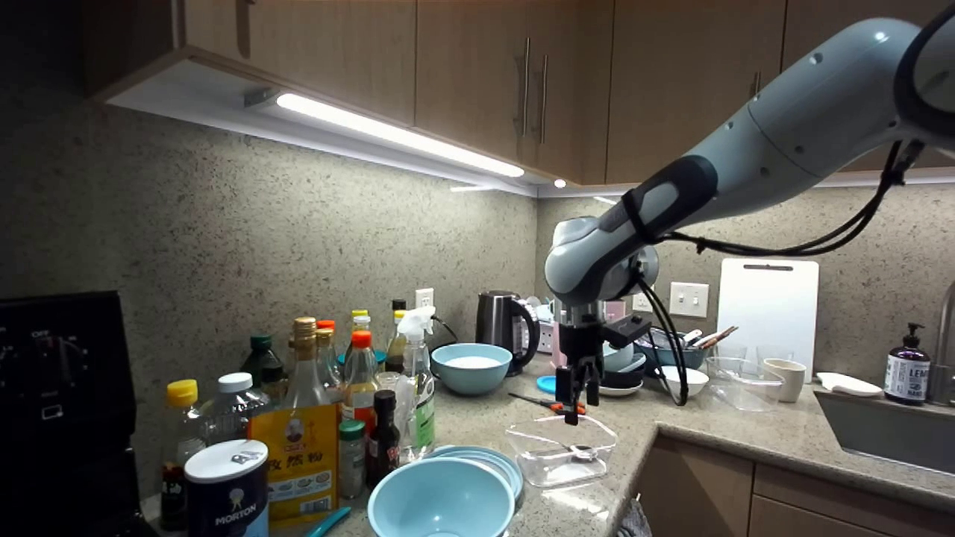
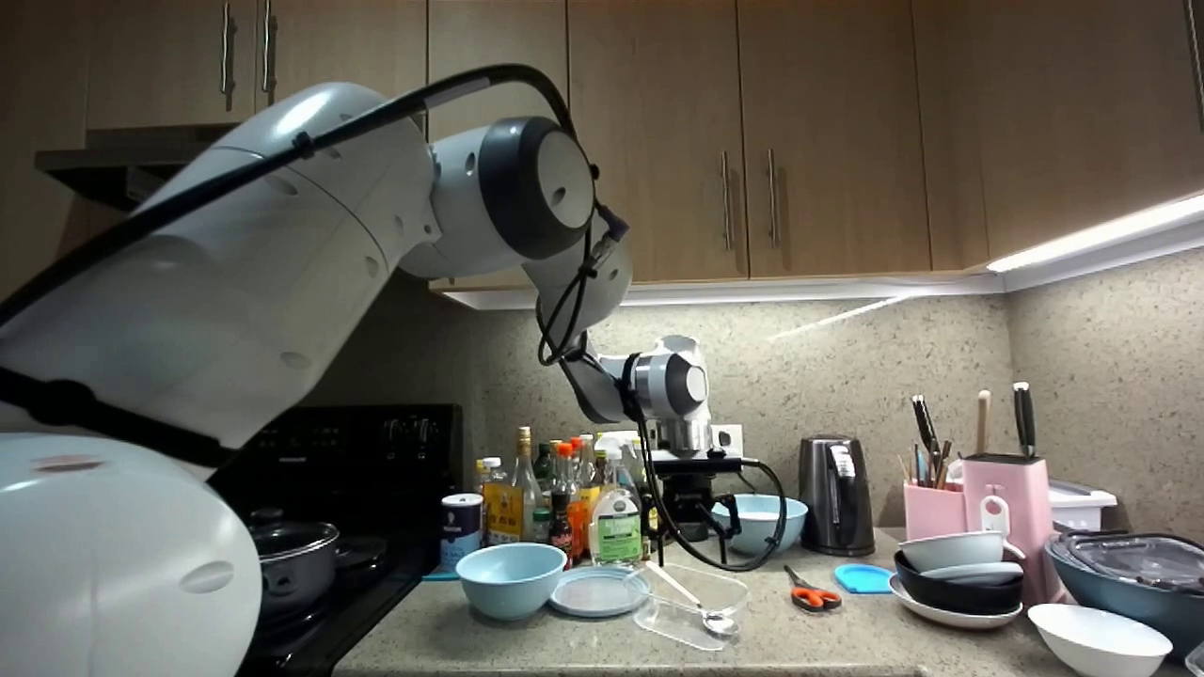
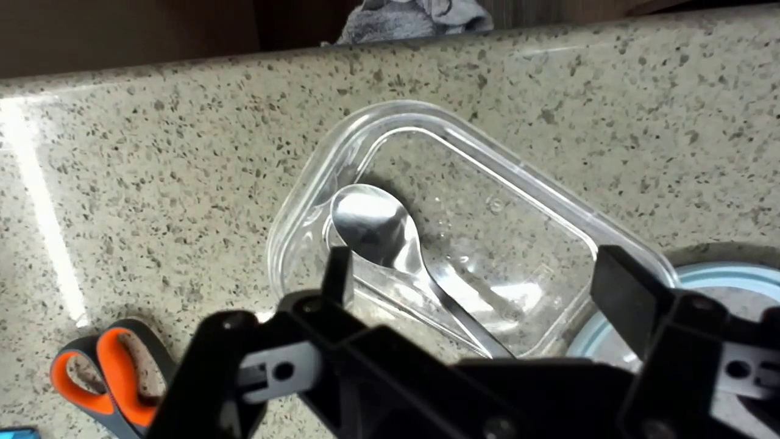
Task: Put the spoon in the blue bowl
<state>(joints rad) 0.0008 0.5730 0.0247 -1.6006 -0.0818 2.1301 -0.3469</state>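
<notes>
The silvery spoon (image 3: 372,222) lies in a clear plastic container (image 3: 518,167). Its head is inside, and its handle slants up over the rim. The spoon also shows in both exterior views (image 1: 583,452) (image 2: 720,624). The blue bowl (image 1: 440,496), pale turquoise and empty, stands near the counter front in both exterior views (image 2: 511,583); it is out of the wrist view. My gripper (image 3: 480,274) is open and empty, pointing down above the container. In the wrist view its fingers stand apart on either side of the spoon's handle, whose end is hidden behind the gripper body.
A blue-rimmed lid (image 2: 599,592) lies between the bowl and container. Orange-handled scissors (image 3: 116,378) lie behind the container. Several bottles (image 1: 358,380) line the wall. Another light-blue bowl (image 1: 471,369) stands beside the kettle (image 1: 496,321). Stacked bowls (image 2: 959,569) stand farther along the counter.
</notes>
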